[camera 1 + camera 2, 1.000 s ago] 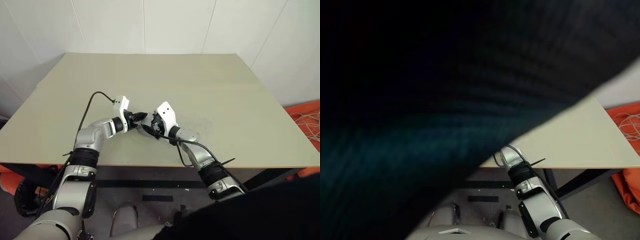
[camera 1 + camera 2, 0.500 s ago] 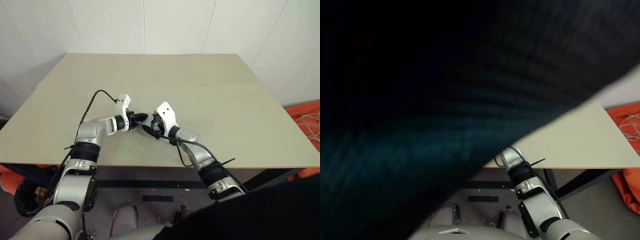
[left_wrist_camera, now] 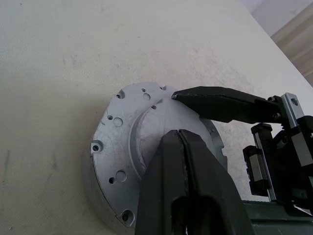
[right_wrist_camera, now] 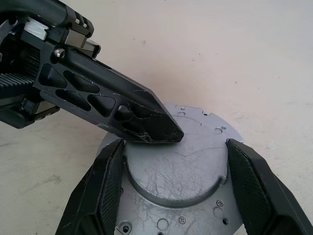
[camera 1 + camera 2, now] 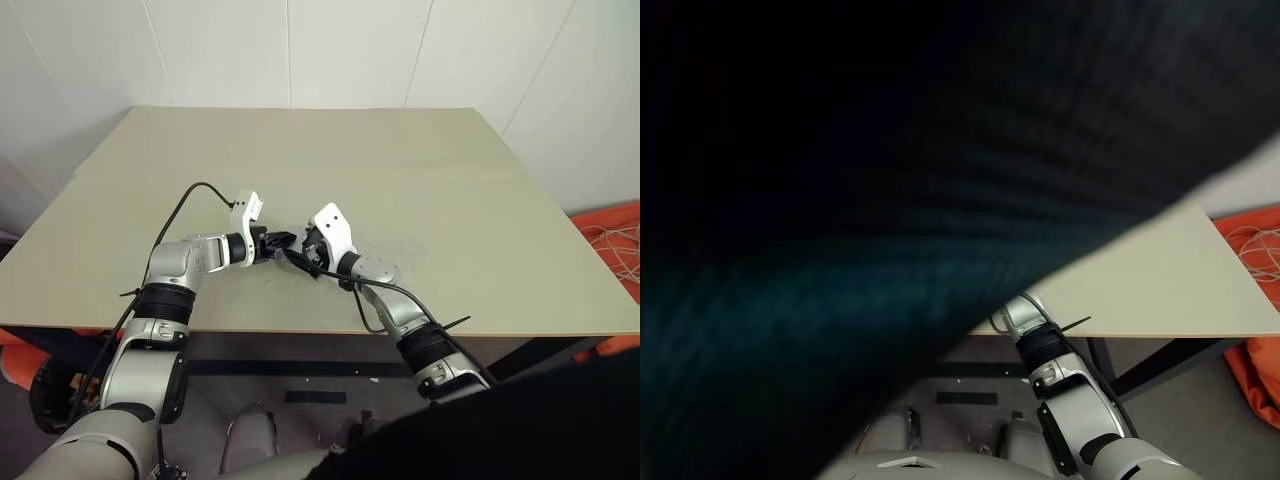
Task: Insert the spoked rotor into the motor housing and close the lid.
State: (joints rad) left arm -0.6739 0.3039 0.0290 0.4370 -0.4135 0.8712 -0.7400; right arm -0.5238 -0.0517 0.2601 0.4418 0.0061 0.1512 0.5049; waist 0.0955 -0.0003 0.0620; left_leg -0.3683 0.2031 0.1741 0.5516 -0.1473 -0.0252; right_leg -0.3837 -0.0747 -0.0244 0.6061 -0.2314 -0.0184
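There is one big bench (image 5: 420, 200), pale and flat. Near its front edge sits one round silver thing, the motor housing (image 4: 176, 191). It lies flat on the bench with its closed metal face up, so its middle line points straight up. That face has a raised round part in the middle and many small holes around the rim. There are two grippers, and they meet over it. The right gripper (image 4: 173, 188) has its two fingers (image 4: 105, 188) spread wide, one on each side of the raised round part, just beside it. The left gripper (image 3: 182, 139) has its two fingers (image 3: 164, 166) pressed together with nothing between them, and their tip rests on the top of the housing near the raised part.
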